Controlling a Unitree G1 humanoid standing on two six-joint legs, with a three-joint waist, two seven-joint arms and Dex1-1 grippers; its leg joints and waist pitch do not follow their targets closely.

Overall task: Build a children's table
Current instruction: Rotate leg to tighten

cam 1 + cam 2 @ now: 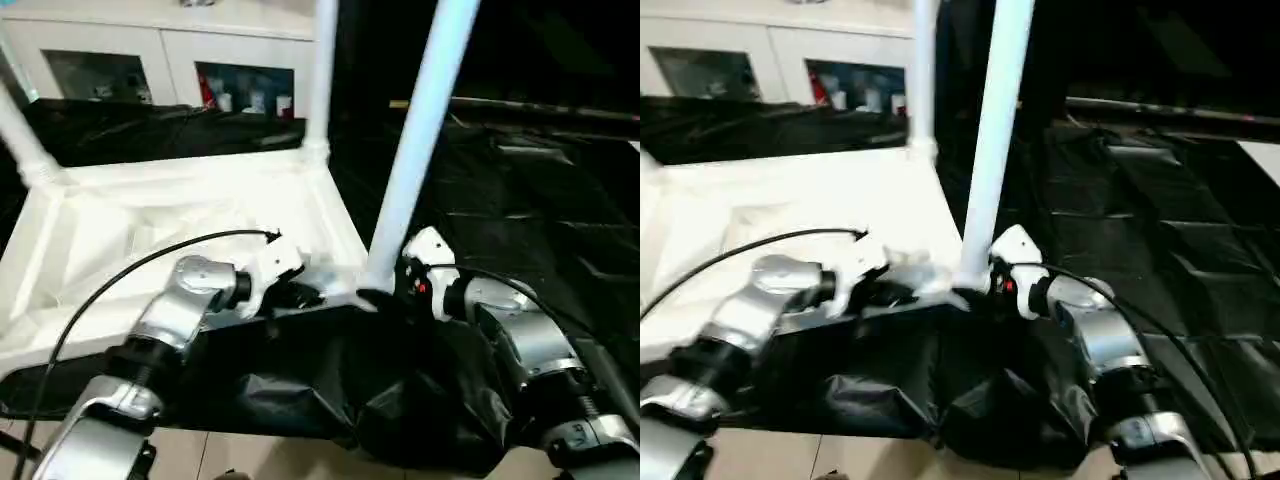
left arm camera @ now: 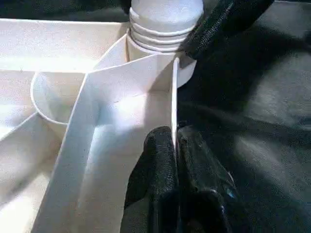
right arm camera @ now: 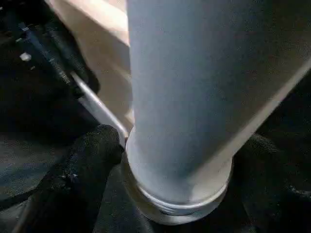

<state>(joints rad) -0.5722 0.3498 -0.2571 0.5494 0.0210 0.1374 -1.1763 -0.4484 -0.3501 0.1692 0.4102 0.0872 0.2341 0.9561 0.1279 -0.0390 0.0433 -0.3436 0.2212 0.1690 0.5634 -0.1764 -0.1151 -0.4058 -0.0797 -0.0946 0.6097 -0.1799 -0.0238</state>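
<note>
The white tabletop [image 1: 150,230] lies upside down with its ribbed underside up. Three white legs stand up from its corner sockets: far left [image 1: 20,130], far right [image 1: 320,70] and near right [image 1: 420,130]. My left gripper [image 2: 174,138] is shut on the tabletop's thin rim wall, just beside the near right socket. My right gripper [image 3: 177,160] is open. Its black fingers [image 3: 92,160] stand on either side of that leg's base, close to its ringed collar [image 3: 180,199]. The left wrist view shows the leg's ribbed end [image 2: 165,24] seated in the socket.
A white cabinet with glass doors [image 1: 160,60] stands behind the tabletop. Black cloth [image 1: 520,200] covers the work surface to the right and hangs over the near edge. A black cable [image 1: 130,265] arcs over my left forearm. Pale floor [image 1: 250,460] shows below.
</note>
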